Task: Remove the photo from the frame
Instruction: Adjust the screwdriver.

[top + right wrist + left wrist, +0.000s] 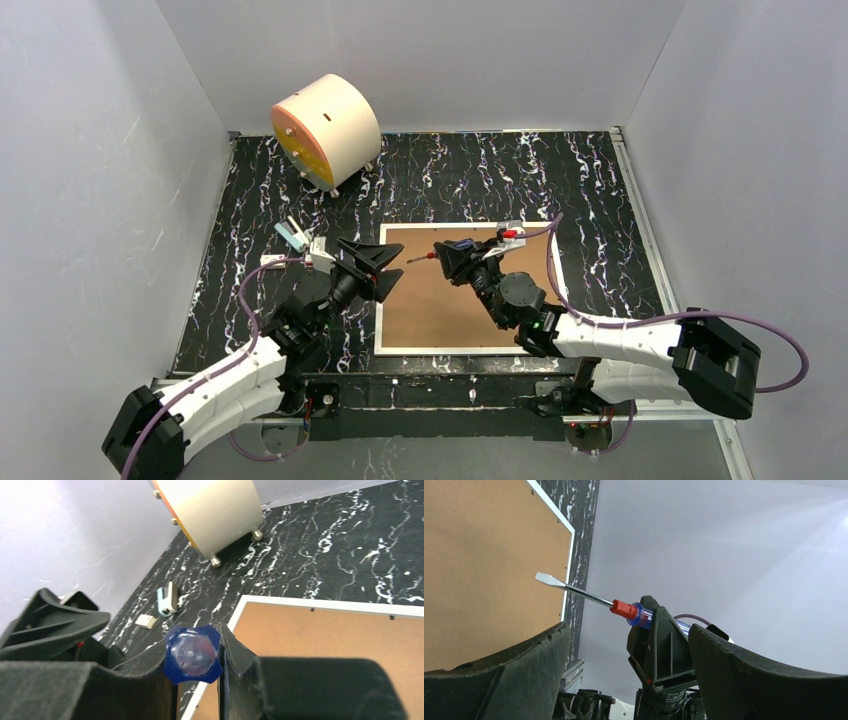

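R gripper (pixel 450 258), clamped on screwdriver (pixel 591 598), shd pry edge tabs (pixel 312 610) of frame (pixel 381 290) w/ blade flat; L gripper (pixel 392 268) wide-open, empty, high above frame's left edge.

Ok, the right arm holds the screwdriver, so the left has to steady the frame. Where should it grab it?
Probably the thin white left rail of the frame, approached from the left. It lies flat, brown back up, so only that edge offers anything to close on, and the open left gripper is high above it.
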